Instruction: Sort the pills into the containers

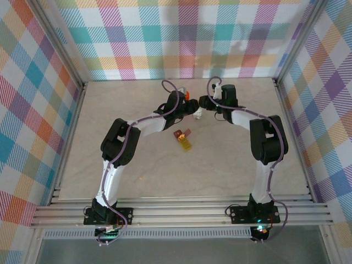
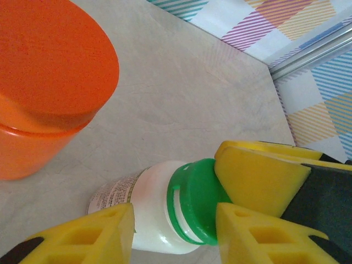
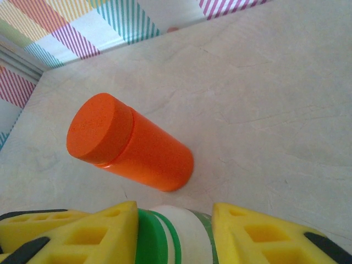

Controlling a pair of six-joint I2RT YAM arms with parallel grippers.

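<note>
Our left gripper (image 2: 175,223) and right gripper (image 3: 175,223) are both closing on the white bottle (image 2: 157,201); orange canister (image 3: 135,147) stands close at eleven o'clock.

The container (image 3: 137,148) is orange all over, lid and body alike. The bottle (image 2: 154,212) is white with a green cap (image 2: 198,201). The left gripper (image 2: 175,225) and right gripper (image 3: 175,225) have yellow pads on black. The table (image 1: 137,176) is pale beige and faintly marbled, and a small amber-yellow piece (image 1: 186,144) lies mid-table. The walls (image 1: 33,110) are pastel plaid in teal, pink, orange, purple and yellow on white. The arms (image 1: 118,146) are black and white, with purple cables (image 1: 164,83).
</note>
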